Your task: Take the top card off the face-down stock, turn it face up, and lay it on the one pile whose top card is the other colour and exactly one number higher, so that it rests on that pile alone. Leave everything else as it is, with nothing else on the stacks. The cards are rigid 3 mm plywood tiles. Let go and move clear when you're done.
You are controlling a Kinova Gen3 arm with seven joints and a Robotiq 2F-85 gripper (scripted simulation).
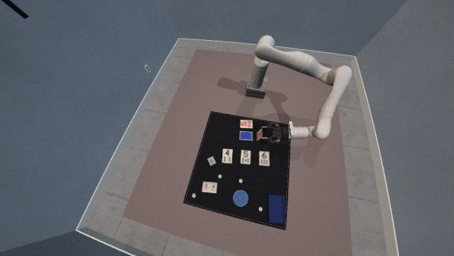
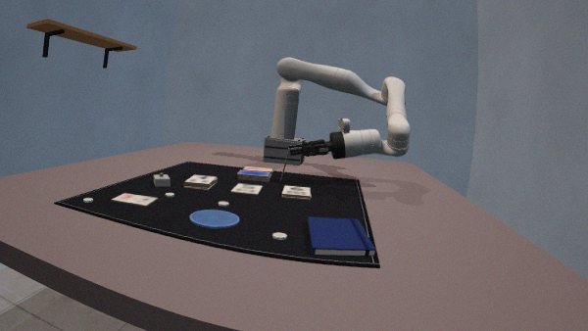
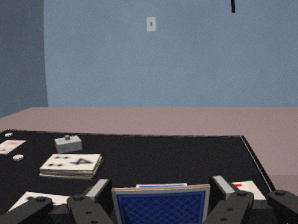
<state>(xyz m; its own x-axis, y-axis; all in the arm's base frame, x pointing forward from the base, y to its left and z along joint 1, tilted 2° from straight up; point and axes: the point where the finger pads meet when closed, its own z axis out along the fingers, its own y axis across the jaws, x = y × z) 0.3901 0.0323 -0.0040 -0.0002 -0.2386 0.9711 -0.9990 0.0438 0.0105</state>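
Note:
My gripper (image 1: 263,134) reaches in level from the right and is shut on a card (image 1: 259,135). The card stands vertical, above the black mat just right of the face-down blue stock (image 1: 246,135). In the wrist view the card's blue back (image 3: 161,205) faces the camera between the fingers; in the exterior view it hangs edge-on (image 2: 282,168) below the fingers (image 2: 290,151). Its other face looks reddish; the number is unreadable. A face-up red 5 (image 1: 246,123) lies behind the stock. In front lie three piles topped by black 4 (image 1: 227,155), black 5 (image 1: 245,157) and black 6 (image 1: 264,158).
A blue book (image 1: 277,209) lies at the mat's front right corner and a blue disc (image 1: 240,198) at front centre. A small grey block (image 1: 211,160), a face-up tile (image 1: 209,187) and several small white discs lie on the mat's left and front. The arm's base (image 1: 256,90) stands behind.

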